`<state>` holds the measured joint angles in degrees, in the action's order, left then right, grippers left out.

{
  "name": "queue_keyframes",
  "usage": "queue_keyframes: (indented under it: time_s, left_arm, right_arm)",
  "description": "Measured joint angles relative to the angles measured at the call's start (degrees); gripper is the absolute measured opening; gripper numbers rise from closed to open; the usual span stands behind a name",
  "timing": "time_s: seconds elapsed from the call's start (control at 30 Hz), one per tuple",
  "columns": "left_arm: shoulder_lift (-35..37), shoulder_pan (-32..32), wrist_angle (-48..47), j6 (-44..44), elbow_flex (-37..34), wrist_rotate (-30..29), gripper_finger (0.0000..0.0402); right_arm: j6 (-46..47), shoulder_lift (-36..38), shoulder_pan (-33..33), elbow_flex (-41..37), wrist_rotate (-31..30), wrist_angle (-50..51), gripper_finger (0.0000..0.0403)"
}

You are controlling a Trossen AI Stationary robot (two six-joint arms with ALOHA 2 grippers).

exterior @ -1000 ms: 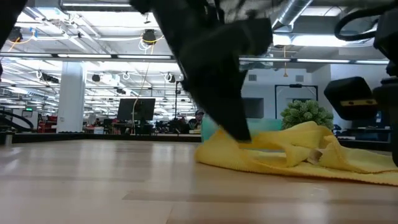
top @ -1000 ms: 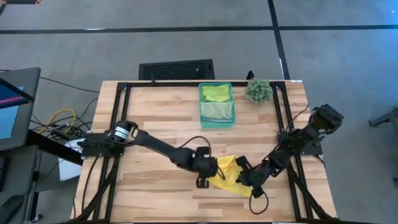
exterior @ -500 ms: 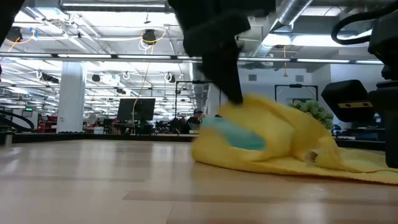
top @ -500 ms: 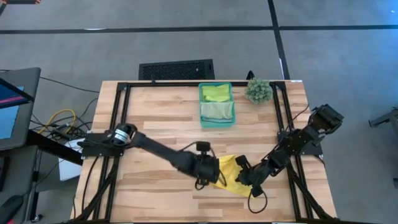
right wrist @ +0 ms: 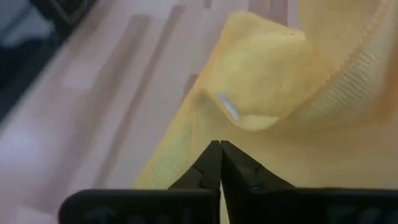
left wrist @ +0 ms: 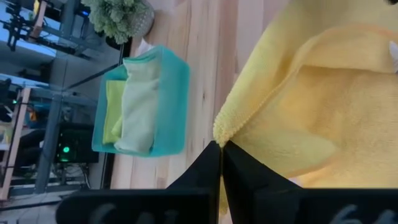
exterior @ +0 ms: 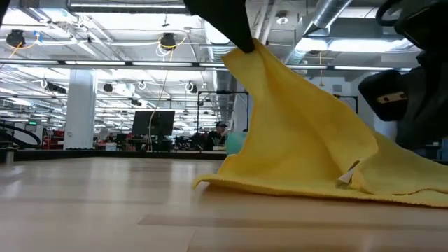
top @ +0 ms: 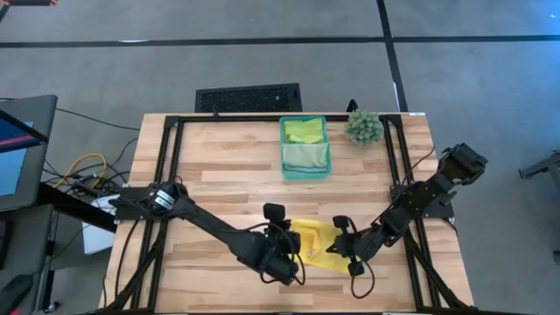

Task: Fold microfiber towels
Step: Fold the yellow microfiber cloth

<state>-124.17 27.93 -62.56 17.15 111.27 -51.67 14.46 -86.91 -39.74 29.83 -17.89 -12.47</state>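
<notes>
The left gripper pinches the yellow towel's raised corner, just in front of the teal bin; the right gripper, closed, hovers just above the towel. Carry the corner straight across, keeping edges aligned.

Grey floor; apparently an office, ceiling lights.

Three microfiber towels can be counted: one yellow towel toward six o'clock on the tabletop, and two green ones, a lime green towel and a pale green towel, inside the single teal bin toward twelve o'clock. One small green plant stands toward one o'clock. Two arms work here, so two end effectors: left end effector and right end effector.
</notes>
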Motion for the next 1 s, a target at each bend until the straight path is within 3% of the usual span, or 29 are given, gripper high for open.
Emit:
queue_keyframes:
  time_s: [0.27,0.47,0.6,0.73,0.93,1.0]
  left_arm:
    - [0.0,-1.8,0.0,0.6,0.0,1.4,0.0001]
    - [0.0,-2.5,0.0,0.7,0.0,3.9,0.0]
    - [0.0,-2.6,0.0,0.7,0.0,3.9,0.0]
    - [0.0,-2.2,-0.1,0.7,0.0,3.9,0.0]
    - [0.0,-0.6,0.0,-0.1,0.0,4.9,0.0]
    - [0.0,0.4,-0.2,-0.5,0.2,4.9,0.0]
  right_arm:
    - [12.6,-2.5,4.3,0.1,1.3,-3.3,0.0106]
    - [13.5,-5.1,6.6,0.0,6.0,-8.7,0.0194]
    - [15.9,-7.8,8.0,0.1,5.6,-11.4,0.0216]
    - [15.9,-10.0,9.9,0.9,4.1,-11.2,0.0176]
    - [12.3,-7.2,10.5,1.1,4.2,-7.4,0.0033]
    - [9.7,-4.7,9.7,1.1,4.2,-5.4,0.0013]
